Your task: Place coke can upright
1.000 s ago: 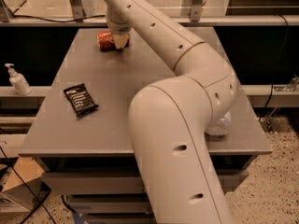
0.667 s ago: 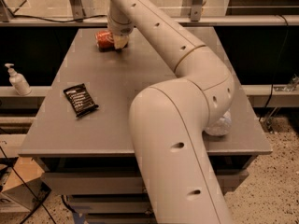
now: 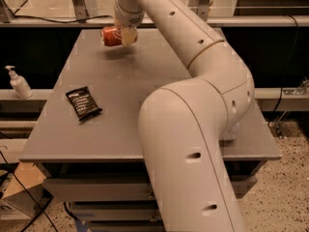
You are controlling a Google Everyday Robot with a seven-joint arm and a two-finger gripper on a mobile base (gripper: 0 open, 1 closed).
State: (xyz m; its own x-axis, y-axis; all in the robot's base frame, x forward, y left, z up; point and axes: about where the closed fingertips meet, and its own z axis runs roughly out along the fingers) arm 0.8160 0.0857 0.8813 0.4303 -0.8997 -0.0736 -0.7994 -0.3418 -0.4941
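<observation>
The coke can (image 3: 111, 36) is red and lies on its side at the far end of the grey table (image 3: 120, 124), left of centre. My gripper (image 3: 127, 36) reaches down from the long white arm and is shut on the can's right end. The can hangs slightly above the tabletop, with a faint shadow beneath it. The can's silver top is hidden.
A black snack packet (image 3: 83, 104) lies flat on the left part of the table. A white pump bottle (image 3: 19, 83) stands on a ledge off the table's left side. My arm's bulky elbow covers the table's right half; something clear (image 3: 232, 131) shows behind it.
The gripper has risen a little with the coke can in it; the can has lifted off the tabletop. The snack packet has not moved.
</observation>
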